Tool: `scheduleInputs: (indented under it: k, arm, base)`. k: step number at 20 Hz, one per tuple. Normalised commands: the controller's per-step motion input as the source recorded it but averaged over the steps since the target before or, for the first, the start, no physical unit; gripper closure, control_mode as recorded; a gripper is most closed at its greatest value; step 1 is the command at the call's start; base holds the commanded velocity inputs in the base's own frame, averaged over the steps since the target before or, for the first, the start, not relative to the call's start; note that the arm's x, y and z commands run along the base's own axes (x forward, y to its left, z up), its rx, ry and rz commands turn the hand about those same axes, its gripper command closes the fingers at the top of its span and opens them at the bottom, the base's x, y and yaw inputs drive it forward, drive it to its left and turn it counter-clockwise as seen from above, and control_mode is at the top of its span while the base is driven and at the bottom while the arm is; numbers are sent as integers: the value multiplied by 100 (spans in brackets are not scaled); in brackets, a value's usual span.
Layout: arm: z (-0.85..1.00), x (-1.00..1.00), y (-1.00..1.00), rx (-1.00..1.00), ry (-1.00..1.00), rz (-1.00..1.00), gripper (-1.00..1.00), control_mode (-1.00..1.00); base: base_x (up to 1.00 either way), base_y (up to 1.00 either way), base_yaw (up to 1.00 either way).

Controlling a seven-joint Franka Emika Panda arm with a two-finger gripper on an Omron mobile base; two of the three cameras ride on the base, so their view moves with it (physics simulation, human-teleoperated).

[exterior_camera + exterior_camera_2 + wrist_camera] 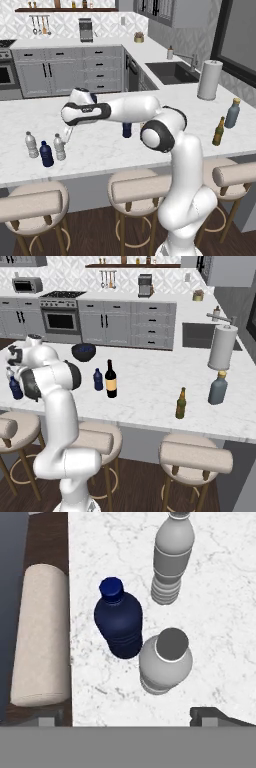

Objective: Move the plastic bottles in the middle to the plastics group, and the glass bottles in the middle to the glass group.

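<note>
I saw gripper [128, 714] spread wide above plastics group [46, 148] at surface's left end. Dark blue bottle [98, 379] waited mid-surface beside wine bottle [111, 380]: probably light, slippery; grasp around body.

Dark blue bottle [119, 623], clear ribbed bottles [165, 659], white-marbled counter [215, 602]

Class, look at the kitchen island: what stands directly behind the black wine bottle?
A dark blue plastic bottle stands just behind-left of the wine bottle; farther back, a dark bowl. The bowl's contents aren't visible.
</note>
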Motion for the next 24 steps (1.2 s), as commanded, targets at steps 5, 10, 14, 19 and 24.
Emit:
scheduleInputs:
  k: [5, 10, 14, 19, 24]
  arm:
    - [18, -62, -80, 0, -2, -5, -100, -100]
    - [-2, -65, -99, 0, -1, -14, -100, -100]
    - [-6, -41, -100, -1, 0, -28, -100, -100]
    - [0, -32, -100, -1, 0, -35, -100, -100]
    - [15, -14, -95, -3, 0, -43, -100, -100]
  base:
    - [0, 0, 0]
    - [0, 0, 0]
    - [0, 0, 0]
    - [0, 0, 0]
    - [0, 0, 0]
